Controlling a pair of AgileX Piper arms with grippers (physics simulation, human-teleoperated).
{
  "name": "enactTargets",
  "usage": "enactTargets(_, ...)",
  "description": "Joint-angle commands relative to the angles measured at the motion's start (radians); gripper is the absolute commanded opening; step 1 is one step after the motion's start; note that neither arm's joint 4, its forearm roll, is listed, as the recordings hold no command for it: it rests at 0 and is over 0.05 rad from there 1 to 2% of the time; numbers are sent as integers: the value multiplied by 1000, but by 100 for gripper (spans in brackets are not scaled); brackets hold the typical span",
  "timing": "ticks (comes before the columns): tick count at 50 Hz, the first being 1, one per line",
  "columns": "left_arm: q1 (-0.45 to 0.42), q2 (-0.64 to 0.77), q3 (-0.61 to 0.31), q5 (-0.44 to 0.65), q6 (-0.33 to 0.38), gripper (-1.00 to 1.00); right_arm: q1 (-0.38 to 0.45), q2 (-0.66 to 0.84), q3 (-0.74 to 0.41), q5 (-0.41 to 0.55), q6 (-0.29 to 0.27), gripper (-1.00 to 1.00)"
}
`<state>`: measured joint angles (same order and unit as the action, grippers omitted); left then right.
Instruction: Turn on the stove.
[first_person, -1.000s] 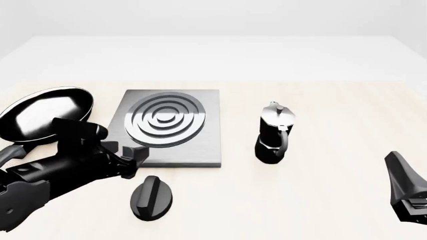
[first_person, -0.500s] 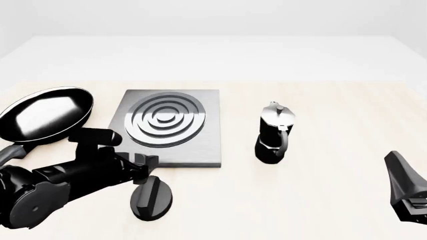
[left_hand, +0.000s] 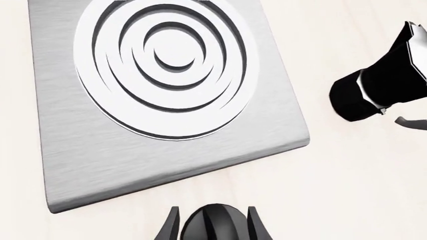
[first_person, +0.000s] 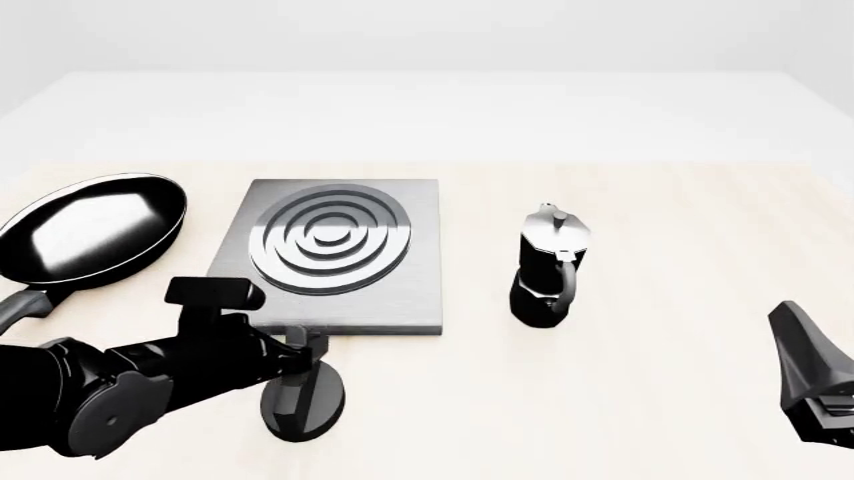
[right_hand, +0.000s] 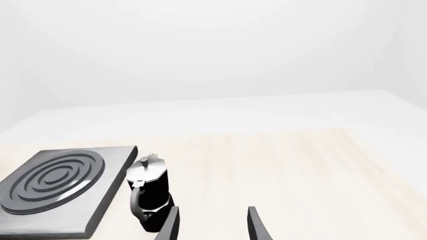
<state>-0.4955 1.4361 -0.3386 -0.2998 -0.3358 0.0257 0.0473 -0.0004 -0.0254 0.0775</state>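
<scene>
Left hand (first_person: 302, 352) sits over the knob (first_person: 302, 398), fingers open and straddling its ridge, contact unclear. Right hand (right_hand: 212, 225) hangs open, empty.

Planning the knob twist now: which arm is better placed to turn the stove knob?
Left. The left gripper sits at the knob, its fingers open either side. The right gripper is far off by the table's right edge, open on nothing.

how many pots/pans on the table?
2. The frying pan sits left of the stove plate; the moka pot stands right of it. No others visible.
</scene>
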Motion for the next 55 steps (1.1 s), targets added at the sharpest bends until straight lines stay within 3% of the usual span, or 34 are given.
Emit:
enactTargets(1, -13, 32, 7, -10, -22, 100, 0, -3, 0, 2, 3, 100)
enactTargets(34, -20, 145, 22, -67, -72, 100, 3, 1, 0, 1, 7, 100)
enactTargets(55, 118, 59, 17, -6, -5, 100, 5, 12, 0, -9, 5, 100)
